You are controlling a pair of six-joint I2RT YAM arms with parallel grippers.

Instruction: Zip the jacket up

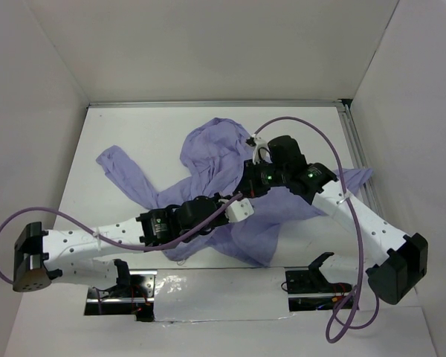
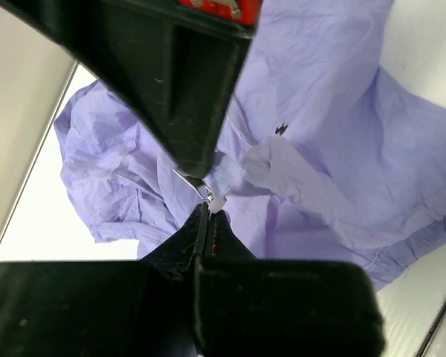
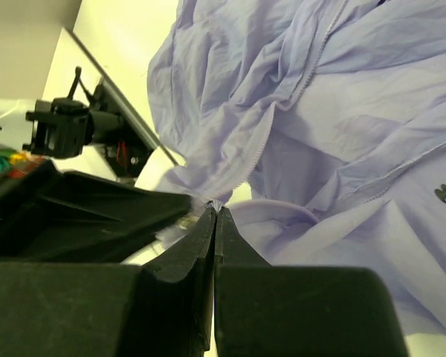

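Lavender jacket (image 1: pixel 215 152) lies rumpled mid-table, one sleeve flung toward ten o'clock, hem bunched at six, a small dark logo (image 3: pixel 444 193) on the chest. Left gripper (image 2: pixel 207 212) is pinched tight on the zip end, and right gripper (image 3: pixel 215 213) is clamped on the fabric edge beside it. White table (image 1: pixel 134 134), plain white walls (image 1: pixel 208 44) all round.

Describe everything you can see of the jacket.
The jacket is thin, wrinkled lavender fabric. It lies crumpled on the white table, with one sleeve spread toward the left. A small dark logo marks it. Its zipper edge runs open. The left gripper and right gripper are both shut on it near the zipper's end.
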